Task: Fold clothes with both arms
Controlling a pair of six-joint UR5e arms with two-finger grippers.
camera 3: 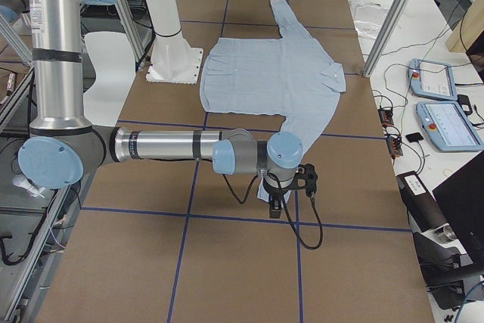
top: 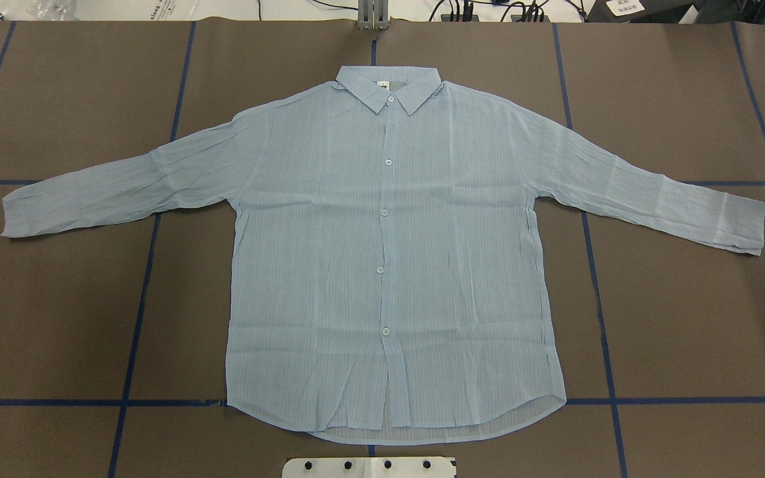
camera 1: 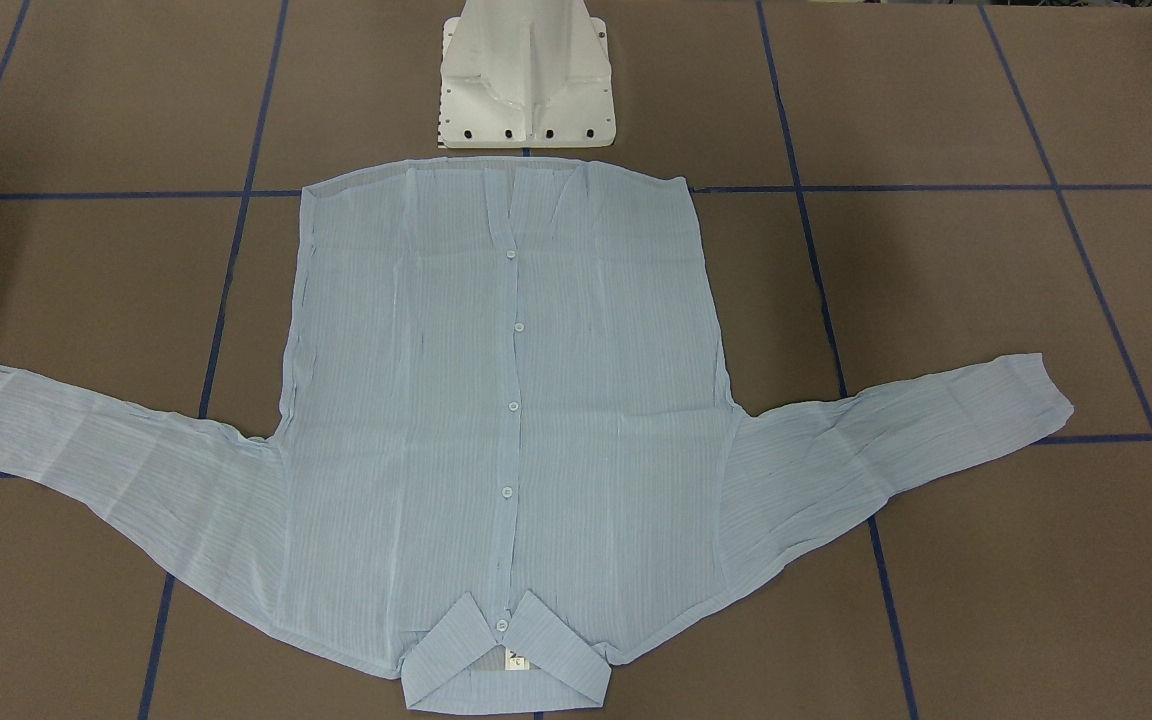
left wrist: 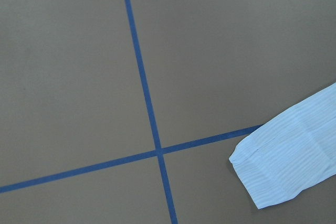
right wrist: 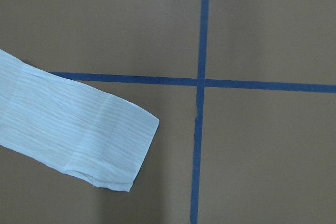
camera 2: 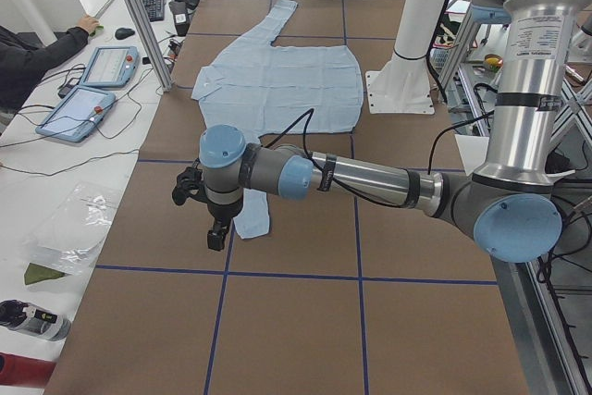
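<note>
- shirt [top: 389, 265] flat mid surface [top: 57, 318], sleeves [top: 123, 186] out l/r
- left hand [camera 2: 216, 228] + right hand [camera 3: 275, 200] hover near cuffs [left wrist: 283, 161], can't tell if open/closed
- imo no fold yet; next I'd grab cuffs

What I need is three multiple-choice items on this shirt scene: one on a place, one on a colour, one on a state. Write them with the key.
1. Relative to the white base, where does the collar of the shirt point?
A. Toward it
B. Away from it
C. To the robot's left

2. What colour are the tape lines on the table?
A. Red
B. Yellow
C. Blue

3. How does the shirt lie?
A. Flat, sleeves spread
B. Folded in half
C. Crumpled in a heap

Key:
1 B, the collar lies at the end far from the base.
2 C, the lines show blue on brown.
3 A, both sleeves lie out sideways, nothing folded.
</note>
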